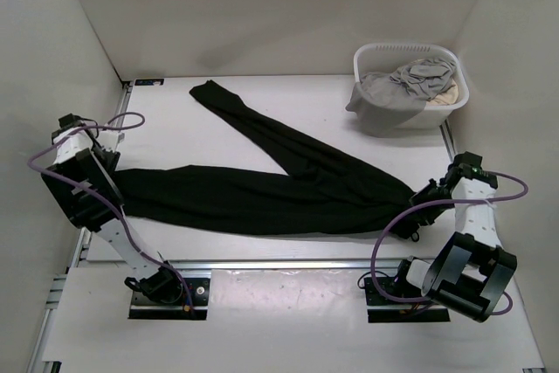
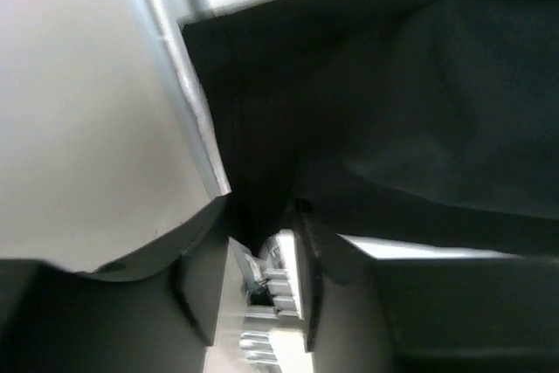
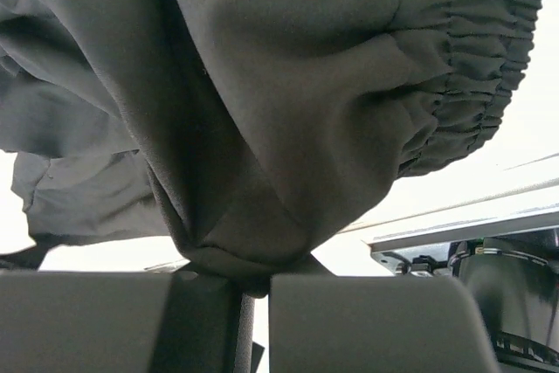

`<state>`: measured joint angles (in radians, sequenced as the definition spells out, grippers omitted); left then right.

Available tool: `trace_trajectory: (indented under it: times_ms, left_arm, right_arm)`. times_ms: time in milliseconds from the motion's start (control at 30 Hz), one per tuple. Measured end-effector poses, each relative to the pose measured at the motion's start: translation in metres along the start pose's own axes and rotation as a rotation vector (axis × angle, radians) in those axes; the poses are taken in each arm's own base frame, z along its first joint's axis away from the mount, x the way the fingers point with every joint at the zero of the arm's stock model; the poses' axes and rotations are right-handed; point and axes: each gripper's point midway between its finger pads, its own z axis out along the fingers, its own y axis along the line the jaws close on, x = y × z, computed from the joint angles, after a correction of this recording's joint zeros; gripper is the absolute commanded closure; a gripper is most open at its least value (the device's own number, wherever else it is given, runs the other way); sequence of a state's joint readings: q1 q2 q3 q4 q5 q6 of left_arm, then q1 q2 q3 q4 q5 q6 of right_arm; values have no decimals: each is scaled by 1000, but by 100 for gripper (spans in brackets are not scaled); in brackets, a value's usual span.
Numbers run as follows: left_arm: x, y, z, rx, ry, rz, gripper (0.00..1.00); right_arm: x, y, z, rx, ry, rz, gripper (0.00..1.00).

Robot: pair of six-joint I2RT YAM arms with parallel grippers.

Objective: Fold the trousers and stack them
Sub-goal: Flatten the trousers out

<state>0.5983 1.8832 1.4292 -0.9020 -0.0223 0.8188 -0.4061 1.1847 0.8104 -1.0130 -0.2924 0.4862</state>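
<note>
Trousers [image 1: 288,189], spread between the left and right edges of the worktop [image 1: 218,141], are pinched at the waistband by the right tool [image 3: 249,281], with the left tool open at a leg end; folding is judged barely begun, and the splayed legs must next be laid together.

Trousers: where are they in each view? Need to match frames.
Top external: trousers spread in a V across mid-table, waist at right.
Left wrist: black fabric fills upper right, at the open left gripper.
Right wrist: fills most of frame, gathered waistband upper right, pinched in right gripper.
Shared landmark: white table under the fabric.
</note>
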Motion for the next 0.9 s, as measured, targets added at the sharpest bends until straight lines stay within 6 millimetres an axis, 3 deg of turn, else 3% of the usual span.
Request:
trace_trajectory:
  times_ms: [100, 167, 300, 400, 500, 700, 800, 900]
  left_arm:
    - [1, -4, 19, 34, 34, -34, 44]
    - [5, -5, 21, 38, 53, -55, 41]
    - [14, 0, -2, -10, 27, -106, 34]
    - [36, -3, -26, -48, 13, -148, 34]
    - [62, -10, -33, -55, 27, -194, 33]
    - [112, -34, -3, 49, 133, -305, 30]
    - [112, -41, 11, 116, 129, -347, 30]
    - [102, -45, 13, 151, 86, -374, 29]
  right_arm:
    - [-1, 1, 2, -6, -1, -6, 100]
    - [-3, 1, 3, -6, 1, -15, 100]
    - [-8, 2, 0, 2, -8, -37, 100]
    - [-14, 0, -7, 32, -30, -57, 100]
    - [-25, 2, -18, 51, -67, -64, 100]
    - [-38, 5, -19, 50, -75, -63, 100]
    - [-33, -1, -9, 54, -37, -46, 100]
    - [-28, -8, -3, 64, -10, -31, 100]
